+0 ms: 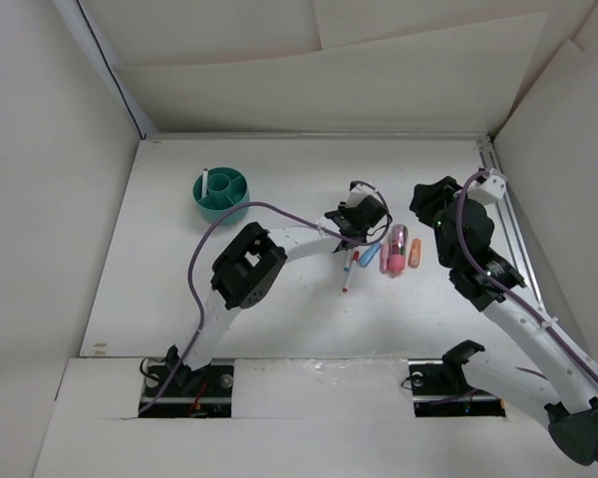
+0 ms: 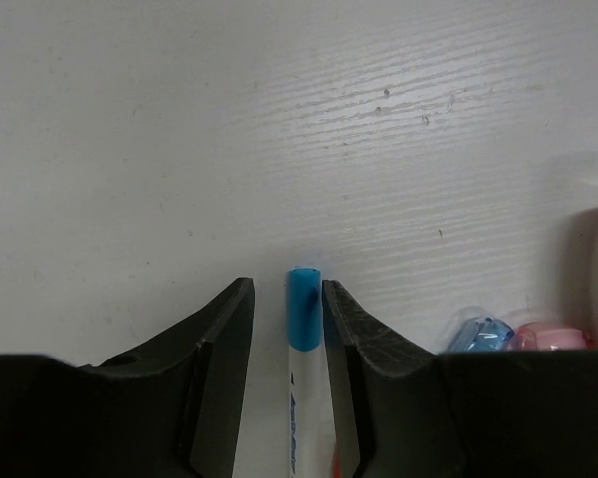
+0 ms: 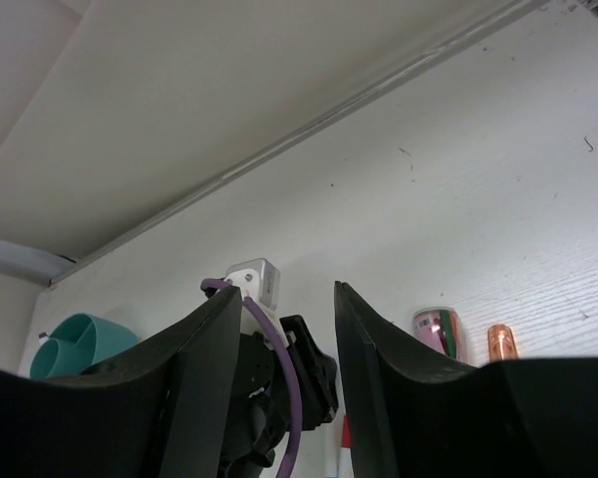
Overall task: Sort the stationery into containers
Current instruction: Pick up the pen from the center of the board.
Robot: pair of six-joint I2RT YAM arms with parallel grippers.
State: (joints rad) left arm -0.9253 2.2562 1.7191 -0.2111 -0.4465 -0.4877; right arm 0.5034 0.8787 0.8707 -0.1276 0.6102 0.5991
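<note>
A white pen with a blue cap (image 2: pixel 304 309) lies on the table between the fingers of my left gripper (image 2: pixel 286 289). The right finger touches the cap and bare table shows between the pen and the left finger, so the jaws stand open. From above, the left gripper (image 1: pixel 359 239) is low over the stationery at mid-table. There a red-capped pen (image 1: pixel 348 279), a pink marker (image 1: pixel 397 249) and an orange piece (image 1: pixel 416 253) lie side by side. My right gripper (image 3: pixel 284 291) hangs open and empty above the table, right of these items (image 1: pixel 431 199). The teal container (image 1: pixel 220 194) holds one white pen.
A chunky blue piece (image 2: pixel 478 334) and a pink one (image 2: pixel 548 337) lie just right of the left gripper's fingers. The teal cup (image 3: pixel 75 339) stands at the back left. White walls enclose the table, with a metal rail (image 1: pixel 506 214) along the right edge.
</note>
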